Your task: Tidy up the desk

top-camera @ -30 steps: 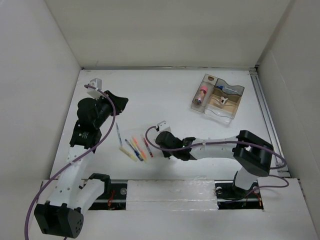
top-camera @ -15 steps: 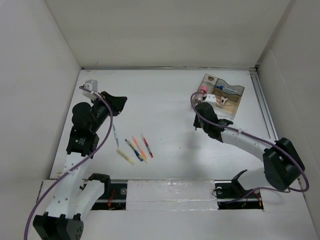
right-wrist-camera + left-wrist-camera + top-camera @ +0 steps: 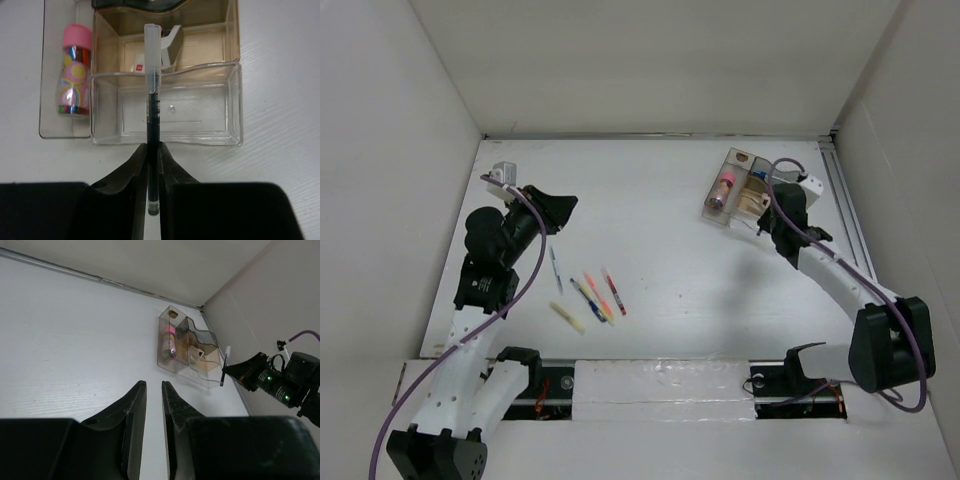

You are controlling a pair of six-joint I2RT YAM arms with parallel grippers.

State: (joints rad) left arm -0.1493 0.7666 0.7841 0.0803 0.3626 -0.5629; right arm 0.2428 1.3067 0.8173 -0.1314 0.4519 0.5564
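Note:
On the white desk [image 3: 670, 230] lie several pens [image 3: 600, 297] in a loose row left of centre, with a white one [image 3: 556, 268] slightly apart from them. My right gripper [image 3: 153, 147] is shut on a black pen with a clear cap [image 3: 152, 95]. It holds the pen lengthwise over the empty clear compartment of the tray [image 3: 235, 140]. In the top view this gripper [image 3: 772, 213] hangs at the tray's [image 3: 718, 213] near right side. My left gripper [image 3: 154, 385] stands narrowly open with nothing in it, raised over the desk's left side [image 3: 558, 207].
The tray also holds a pink-capped patterned tube [image 3: 75, 75] in its left slot and small white items [image 3: 172, 42] in the amber compartment behind. A metal rail [image 3: 850, 220] runs along the desk's right edge. White walls close in the left, back and right.
My right arm has swung from the row of pens at mid-desk to the tray at the back right, carrying the black pen. My left arm shifted slightly.

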